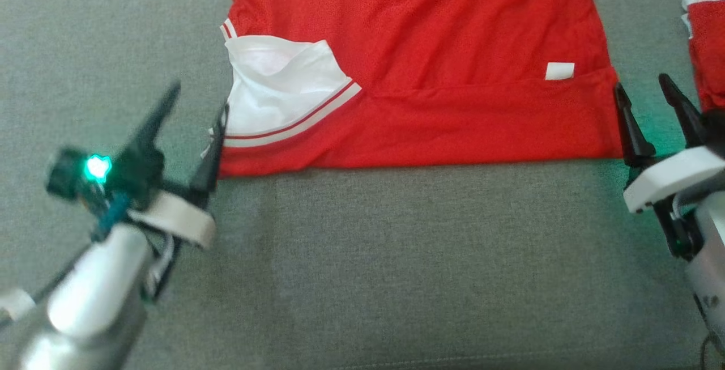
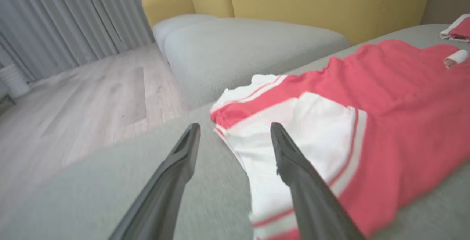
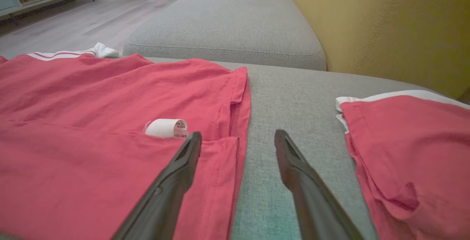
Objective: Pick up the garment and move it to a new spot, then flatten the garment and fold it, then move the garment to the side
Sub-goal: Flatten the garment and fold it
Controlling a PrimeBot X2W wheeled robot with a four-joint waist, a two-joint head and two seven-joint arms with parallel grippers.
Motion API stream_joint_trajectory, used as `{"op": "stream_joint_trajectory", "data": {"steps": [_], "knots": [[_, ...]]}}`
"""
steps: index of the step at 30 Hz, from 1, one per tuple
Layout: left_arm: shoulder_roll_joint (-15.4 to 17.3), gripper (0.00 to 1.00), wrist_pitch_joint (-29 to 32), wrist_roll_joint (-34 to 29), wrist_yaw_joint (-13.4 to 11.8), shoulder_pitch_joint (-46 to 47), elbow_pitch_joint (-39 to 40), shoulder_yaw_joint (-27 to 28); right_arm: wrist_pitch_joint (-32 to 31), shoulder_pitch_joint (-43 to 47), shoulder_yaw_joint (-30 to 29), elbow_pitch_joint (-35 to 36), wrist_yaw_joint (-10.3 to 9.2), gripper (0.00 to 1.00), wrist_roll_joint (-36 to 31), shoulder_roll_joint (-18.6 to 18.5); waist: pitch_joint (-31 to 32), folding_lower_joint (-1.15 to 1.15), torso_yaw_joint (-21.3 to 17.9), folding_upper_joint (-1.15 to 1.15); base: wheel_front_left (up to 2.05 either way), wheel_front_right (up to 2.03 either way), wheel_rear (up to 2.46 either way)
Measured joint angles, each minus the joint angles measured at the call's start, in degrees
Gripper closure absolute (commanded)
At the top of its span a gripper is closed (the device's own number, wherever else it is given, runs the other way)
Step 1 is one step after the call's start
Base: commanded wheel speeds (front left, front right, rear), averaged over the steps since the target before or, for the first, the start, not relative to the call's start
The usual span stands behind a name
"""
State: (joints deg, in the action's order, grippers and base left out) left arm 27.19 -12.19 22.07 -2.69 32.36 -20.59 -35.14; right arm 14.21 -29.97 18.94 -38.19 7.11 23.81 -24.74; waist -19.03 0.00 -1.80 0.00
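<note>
Jaws on both arms stand open, holding nothing: left jaws at the near-left corner of the red shirt (image 1: 430, 92), right jaws at its near-right corner. It lies on the grey sofa (image 1: 396, 256), long axis left-to-right, spanning between them; neither arm is nearer.

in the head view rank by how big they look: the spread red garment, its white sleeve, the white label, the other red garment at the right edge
1. red garment
2. white sleeve
3. second red garment, cut off by the right edge, so only its visible part ranks here
4. white label
</note>
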Motion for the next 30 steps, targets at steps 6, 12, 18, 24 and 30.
{"op": "stream_joint_trajectory", "data": {"steps": [6,12,18,24,30], "knots": [[-2.79,0.0,0.93,3.56,-3.66,-8.37,-2.13,0.26,0.01,3.26,-2.13,1.27,0.0,0.0,-0.24,0.69,1.38,0.0,-0.68,0.0,0.0,0.0,0.0],[-3.41,0.0,4.39,5.38,-5.44,-9.35,-6.23,1.15,0.01,3.75,-2.24,1.51,0.0,0.0,-0.8,1.75,1.3,0.0,-1.68,0.0,0.0,0.0,0.0],[-3.58,1.0,6.79,6.86,-0.77,-9.11,-7.36,-0.36,0.01,3.75,-1.3,1.36,0.0,0.0,-0.59,2.25,1.03,0.0,-2.06,0.0,0.0,0.0,0.0],[-3.78,1.0,6.05,6.49,-0.16,-9.14,-6.76,-1.77,0.01,3.75,0.97,-3.53,0.0,0.0,3.05,3.09,2.17,0.0,-1.25,0.0,0.0,0.0,0.0],[-3.18,1.0,6.15,6.17,-0.31,-9.14,-5.43,-2.14,-2.63,3.19,2.14,-9.27,0.0,0.05,6.34,4.36,2.77,0.0,-0.13,0.0,0.0,0.0,0.0]]}}
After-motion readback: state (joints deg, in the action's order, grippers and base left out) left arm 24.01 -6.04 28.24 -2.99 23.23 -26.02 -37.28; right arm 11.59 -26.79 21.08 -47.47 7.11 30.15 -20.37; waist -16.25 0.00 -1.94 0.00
